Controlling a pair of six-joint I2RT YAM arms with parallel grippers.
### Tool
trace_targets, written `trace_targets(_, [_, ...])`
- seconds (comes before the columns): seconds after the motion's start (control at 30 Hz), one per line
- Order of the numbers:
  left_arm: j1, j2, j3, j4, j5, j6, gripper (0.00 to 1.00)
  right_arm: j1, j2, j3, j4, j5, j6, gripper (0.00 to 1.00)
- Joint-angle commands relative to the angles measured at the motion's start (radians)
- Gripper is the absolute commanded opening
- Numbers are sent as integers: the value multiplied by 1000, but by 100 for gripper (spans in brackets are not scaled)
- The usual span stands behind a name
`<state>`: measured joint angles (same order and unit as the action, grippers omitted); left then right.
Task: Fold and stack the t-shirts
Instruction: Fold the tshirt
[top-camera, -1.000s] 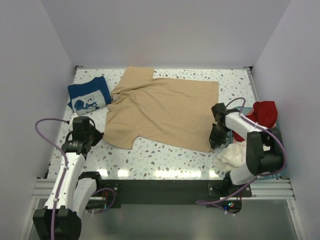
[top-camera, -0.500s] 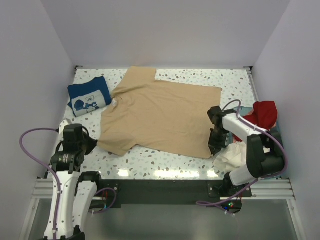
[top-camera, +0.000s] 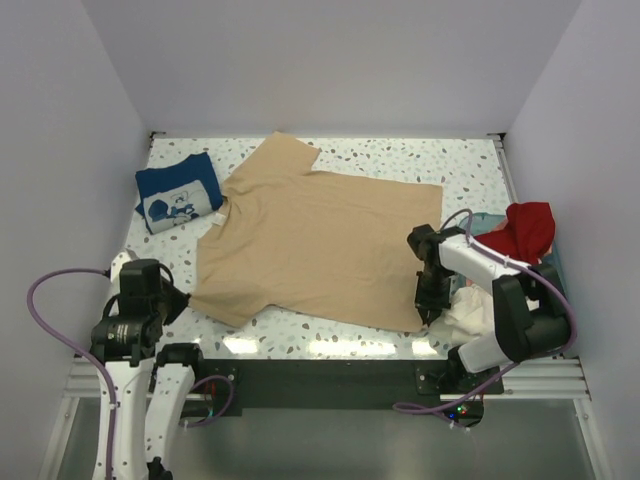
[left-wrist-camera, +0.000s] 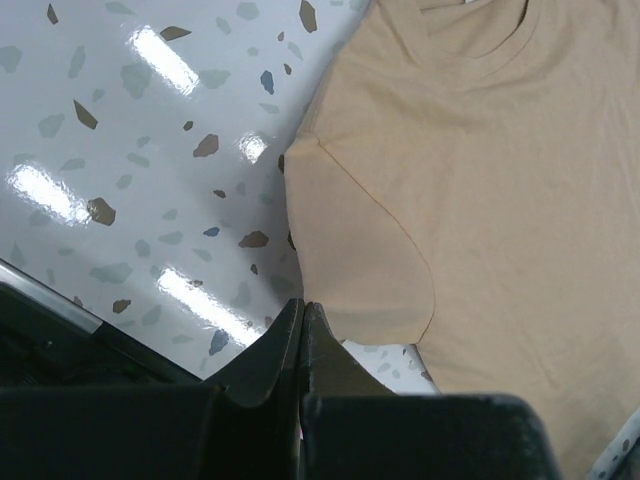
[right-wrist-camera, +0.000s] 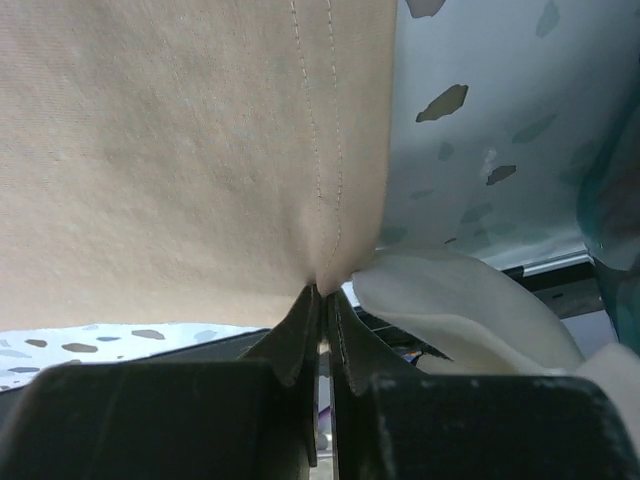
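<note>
The tan t-shirt (top-camera: 320, 240) lies spread flat across the middle of the table, collar to the left. My left gripper (top-camera: 178, 300) is shut at the corner of its near left sleeve (left-wrist-camera: 350, 270), high over the table; the tips (left-wrist-camera: 303, 305) meet right at the sleeve's edge. My right gripper (top-camera: 428, 308) is shut on the shirt's near right hem corner (right-wrist-camera: 325, 292). A folded navy t-shirt (top-camera: 178, 192) with a white print lies at the far left. A red t-shirt (top-camera: 525, 228) and a cream-white t-shirt (top-camera: 470, 310) lie at the right.
A teal basket (top-camera: 553, 263) sits at the right edge under the red and cream shirts. The cream cloth (right-wrist-camera: 460, 300) touches my right gripper's side. The table's front rail (left-wrist-camera: 60, 340) runs just below my left gripper. White walls close the table on three sides.
Both grippers have moved toward the near edge and the tan t-shirt has slid with them, its left side shifting near-left. The left arm has drawn back and risen.
</note>
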<state>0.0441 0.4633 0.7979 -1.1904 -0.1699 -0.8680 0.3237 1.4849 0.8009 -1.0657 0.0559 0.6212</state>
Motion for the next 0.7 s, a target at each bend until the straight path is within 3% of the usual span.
trace_targets(0.0, [7, 44, -9, 89, 29, 49, 0, 2, -31, 24, -50, -19, 11, 0])
trace_targets(0.27, [8, 248, 9, 389, 127, 198, 0, -12, 43, 141, -60, -54, -34, 0])
trace_targets(0.67, [5, 613, 210, 641, 248, 374, 0, -132, 115, 288, -96, -120, -138, 0])
